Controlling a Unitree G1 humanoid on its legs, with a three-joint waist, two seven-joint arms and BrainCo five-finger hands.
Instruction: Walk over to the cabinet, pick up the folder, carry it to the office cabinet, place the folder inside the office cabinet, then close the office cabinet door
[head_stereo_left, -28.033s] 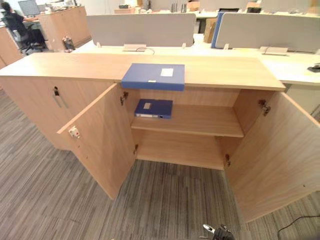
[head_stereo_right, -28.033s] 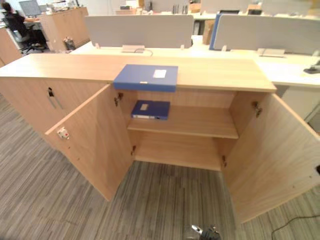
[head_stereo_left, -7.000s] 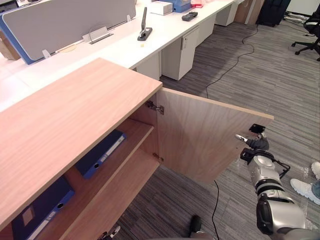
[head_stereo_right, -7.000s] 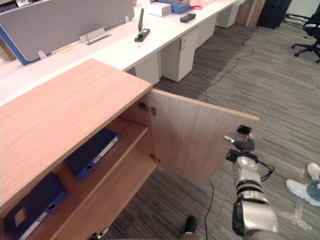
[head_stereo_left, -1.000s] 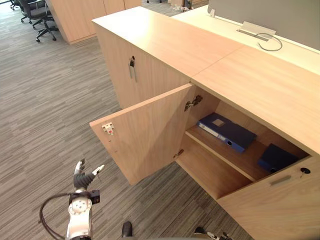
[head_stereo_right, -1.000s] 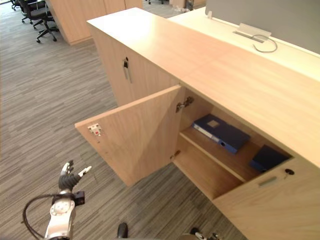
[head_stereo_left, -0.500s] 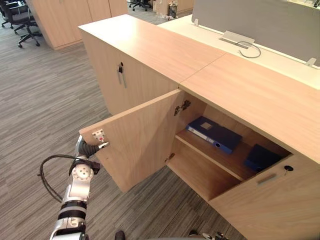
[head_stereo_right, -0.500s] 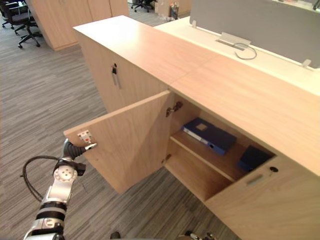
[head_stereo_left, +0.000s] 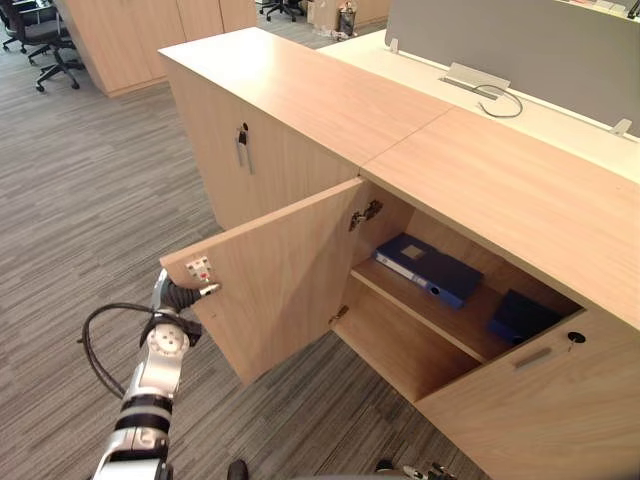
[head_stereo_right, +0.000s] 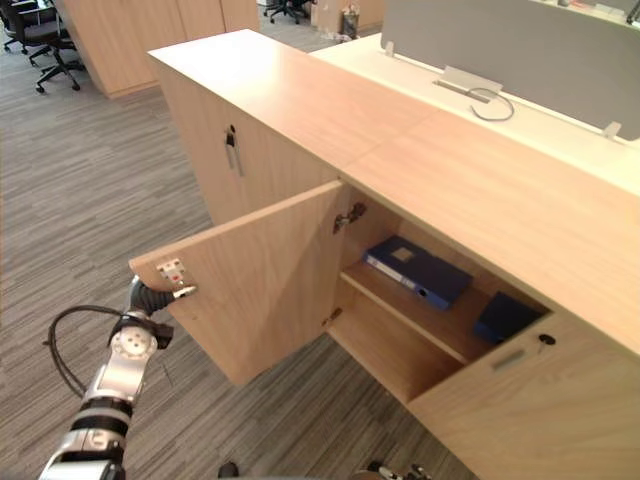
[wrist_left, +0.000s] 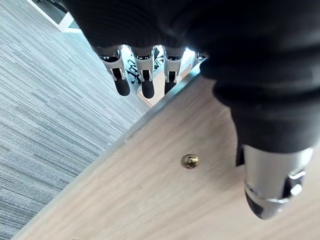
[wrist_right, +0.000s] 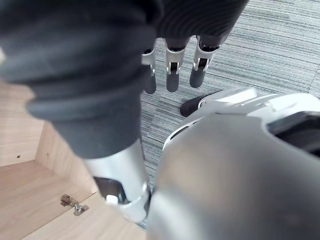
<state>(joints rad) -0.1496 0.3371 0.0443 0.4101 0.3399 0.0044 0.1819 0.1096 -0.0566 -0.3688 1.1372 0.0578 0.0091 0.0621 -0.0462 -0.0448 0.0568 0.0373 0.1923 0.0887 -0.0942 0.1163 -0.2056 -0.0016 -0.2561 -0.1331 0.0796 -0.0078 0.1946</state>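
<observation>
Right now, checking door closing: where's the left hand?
Lower left in the eye views, the left hand is at the open door's outer edge, by its latch.

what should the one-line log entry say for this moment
step: closing doors | left hand: open, at free edge of left door | blue folder, second folder: on shelf | right door: shut | right hand: open, idle

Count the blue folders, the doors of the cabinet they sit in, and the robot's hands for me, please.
Blue folders: 2, the left folder and the right folder.
Cabinet doors: 2, the left door and the right door.
Hands: 2, the left hand and the right hand.
Total: 6.
</observation>
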